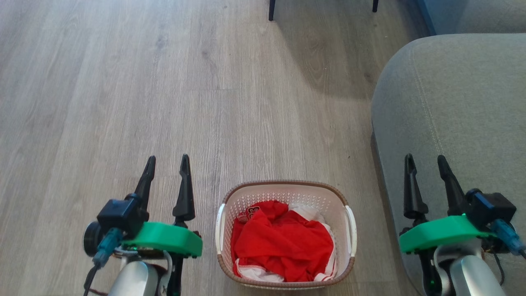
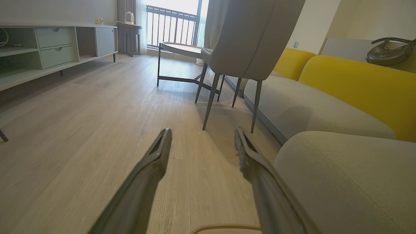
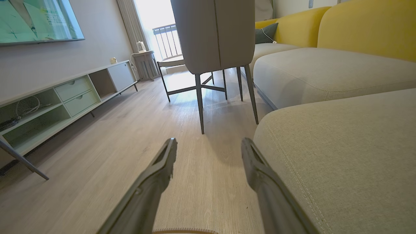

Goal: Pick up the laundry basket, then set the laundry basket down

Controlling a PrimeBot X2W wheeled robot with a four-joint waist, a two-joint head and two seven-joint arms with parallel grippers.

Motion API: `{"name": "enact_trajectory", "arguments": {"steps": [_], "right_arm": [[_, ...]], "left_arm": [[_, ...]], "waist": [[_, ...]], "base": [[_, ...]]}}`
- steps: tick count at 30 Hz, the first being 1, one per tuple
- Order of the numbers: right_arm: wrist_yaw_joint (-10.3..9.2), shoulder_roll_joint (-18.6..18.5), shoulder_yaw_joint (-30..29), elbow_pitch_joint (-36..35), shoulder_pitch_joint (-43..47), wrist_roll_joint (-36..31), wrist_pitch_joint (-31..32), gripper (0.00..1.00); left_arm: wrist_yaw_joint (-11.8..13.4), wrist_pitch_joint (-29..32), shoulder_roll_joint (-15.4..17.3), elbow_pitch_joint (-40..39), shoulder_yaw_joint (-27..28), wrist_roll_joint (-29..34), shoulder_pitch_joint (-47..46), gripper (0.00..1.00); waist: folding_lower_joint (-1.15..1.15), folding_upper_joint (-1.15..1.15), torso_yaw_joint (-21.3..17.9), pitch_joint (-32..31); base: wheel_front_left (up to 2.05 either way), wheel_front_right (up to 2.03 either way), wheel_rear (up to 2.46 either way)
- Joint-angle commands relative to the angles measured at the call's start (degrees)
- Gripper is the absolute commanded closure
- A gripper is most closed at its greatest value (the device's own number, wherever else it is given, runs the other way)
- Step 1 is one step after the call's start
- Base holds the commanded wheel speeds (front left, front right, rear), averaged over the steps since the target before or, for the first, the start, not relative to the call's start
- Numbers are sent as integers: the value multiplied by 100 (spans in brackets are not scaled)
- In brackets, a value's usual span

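Observation:
The laundry basket point(image 1: 347, 263), white with perforated walls and a brown woven-look rim, stands on the wooden floor at the bottom centre of the head view, holding red and white clothes point(image 1: 283, 244). My left gripper point(image 1: 167, 159) is open, left of the basket and apart from it. On the basket's right, over the sofa's edge, my right gripper point(image 1: 425, 158) is open too. A sliver of the basket rim point(image 2: 224, 228) shows at the bottom of the left wrist view between the open left gripper point(image 2: 202, 134) fingers. The rim point(image 3: 185, 231) also peeks below the open right gripper point(image 3: 209, 143).
A grey sofa point(image 1: 456, 123) with yellow backrests point(image 2: 360, 87) runs along the right. A grey chair point(image 2: 247, 42) on thin dark legs stands ahead, with a low table point(image 2: 182, 48) behind it. A long low cabinet point(image 2: 48, 48) lines the left wall.

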Motion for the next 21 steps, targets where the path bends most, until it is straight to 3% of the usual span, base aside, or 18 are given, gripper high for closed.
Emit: {"name": "enact_trajectory", "arguments": {"steps": [1, 15, 21], "right_arm": [[40, -7, 135, -161, -107, -6, -76, 0], [40, -7, 175, -158, -119, -20, -77, 0], [40, -7, 192, -141, -137, -45, -77, 0]], "left_arm": [[-12, -46, 12, -175, 197, -44, -149, 0], [-31, -46, 12, -146, 224, -108, -133, 0], [-159, -46, 12, -145, 168, -151, -133, 0]], "waist": [[0, 0, -5, -7], [0, 0, -93, -16], [0, 0, -106, -34]], "base": [[0, 0, 0], [0, 0, 0], [0, 0, 0]]}}
